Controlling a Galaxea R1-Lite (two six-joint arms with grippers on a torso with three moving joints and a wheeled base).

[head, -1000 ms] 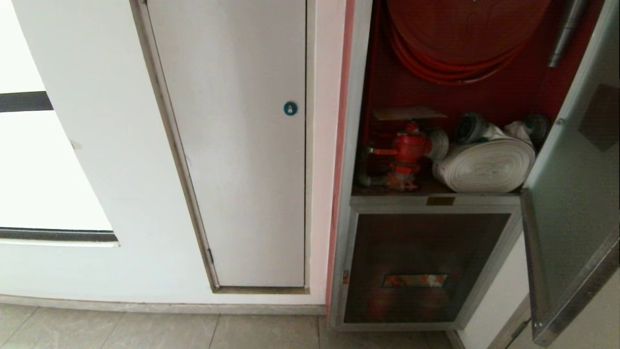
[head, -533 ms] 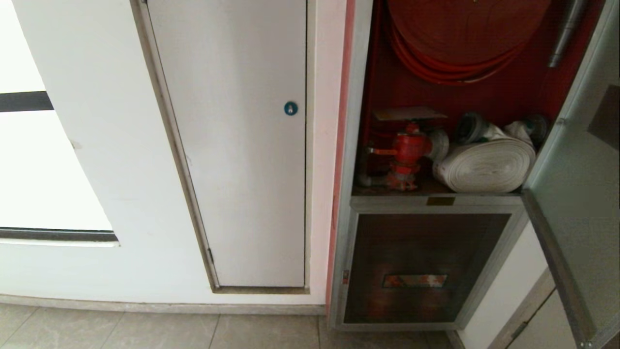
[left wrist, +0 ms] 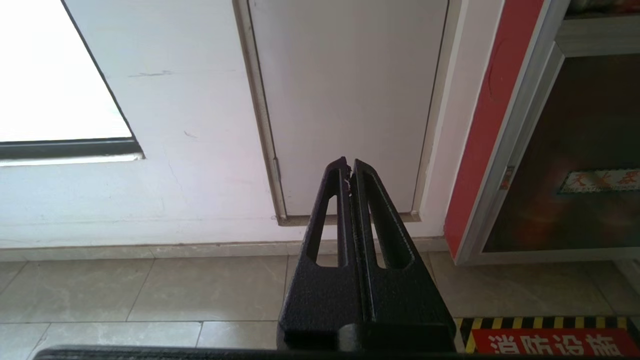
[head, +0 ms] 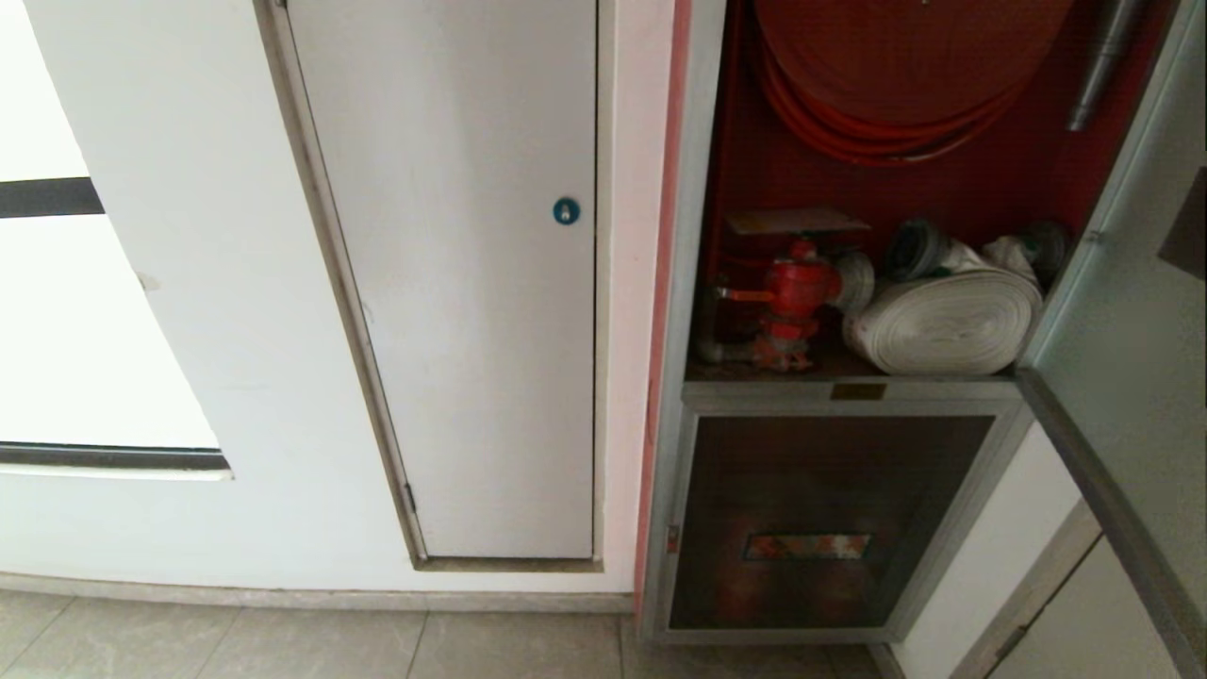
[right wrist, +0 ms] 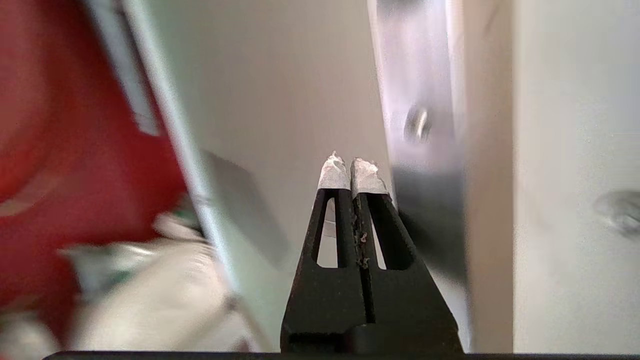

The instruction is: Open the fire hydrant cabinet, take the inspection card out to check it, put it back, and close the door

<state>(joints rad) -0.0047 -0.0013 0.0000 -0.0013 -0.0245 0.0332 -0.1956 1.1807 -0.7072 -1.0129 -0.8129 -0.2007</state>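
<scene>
The fire hydrant cabinet (head: 691, 189) stands open, red inside, with a red hose reel (head: 896, 66), a red valve (head: 797, 283) and a white rolled hose (head: 948, 321). The tan inspection card (head: 797, 222) lies flat on top of the valve. The door (head: 1122, 311) is swung wide to the right. Neither arm shows in the head view. My right gripper (right wrist: 350, 167) is shut and empty, its taped tips close to the door's inner face (right wrist: 280, 100) beside its metal edge (right wrist: 420, 100). My left gripper (left wrist: 348, 162) is shut, parked low, facing the wall.
Left of the cabinet is a plain white panel with a blue round lock (head: 566, 211). Below the open compartment sits a smaller dark glass panel with a reddish label (head: 811, 545). Grey floor tiles (head: 283, 641) run along the wall, with a striped floor marking (left wrist: 550, 322).
The door has swung further open to the right; its lower metal edge has slid out past the picture's right side. The cabinet's contents and the left arm have not moved.
</scene>
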